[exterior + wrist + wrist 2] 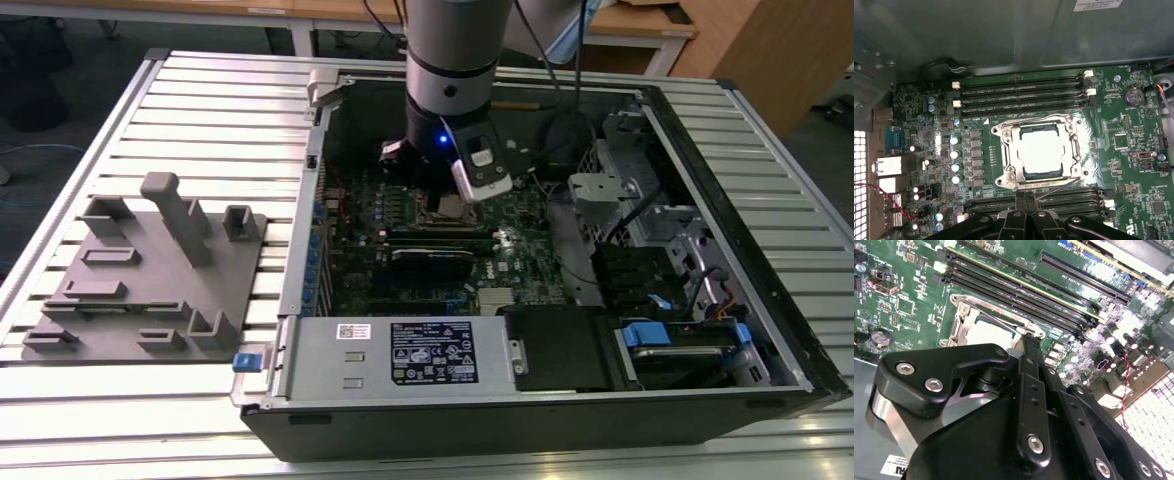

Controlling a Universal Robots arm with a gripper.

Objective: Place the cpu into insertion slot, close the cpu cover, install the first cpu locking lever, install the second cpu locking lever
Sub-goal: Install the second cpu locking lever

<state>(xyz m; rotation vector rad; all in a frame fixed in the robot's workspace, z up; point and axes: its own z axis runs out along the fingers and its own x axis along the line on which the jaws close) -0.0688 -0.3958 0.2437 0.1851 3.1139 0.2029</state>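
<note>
Square silvery-topped cpu (1042, 151) sat in the metal-rimmed insertion slot (1004, 131) on the green motherboard (1134, 150) | thin silvery cpu cover (1011, 152) lay framing it | black pincer (1026, 199) closed, empty, beside the slot's edge | risk: fingertips slipping off a thin lever wire, leaving cover unlatched.

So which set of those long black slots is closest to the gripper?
The set on the gripper's side of the cpu socket, right at its fingertips in the first wrist view. The other set lies across the socket, by the case wall.
</note>
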